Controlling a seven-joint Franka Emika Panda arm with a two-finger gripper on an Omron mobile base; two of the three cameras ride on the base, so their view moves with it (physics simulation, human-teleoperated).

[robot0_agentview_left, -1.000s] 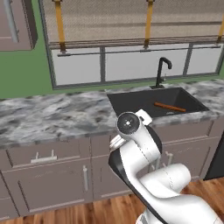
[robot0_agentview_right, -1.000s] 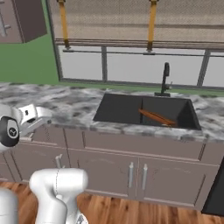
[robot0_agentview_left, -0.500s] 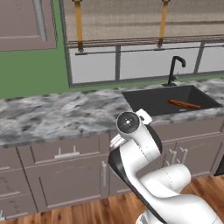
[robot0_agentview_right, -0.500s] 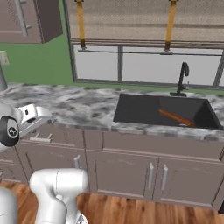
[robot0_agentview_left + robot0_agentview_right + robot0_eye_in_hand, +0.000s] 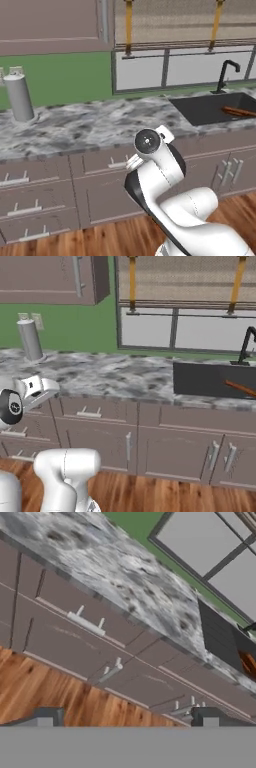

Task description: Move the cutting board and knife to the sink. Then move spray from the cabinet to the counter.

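The gripper hangs with its jaws spread wide and nothing between them — its two dark tips frame taupe drawer fronts and a wooden floor. Beyond the drawers runs the grey-and-white marbled counter, with a pale cylindrical canister standing at its far left. At the right, the dark sink holds the cutting board, a brown edge tilted inside the basin, below a black faucet.
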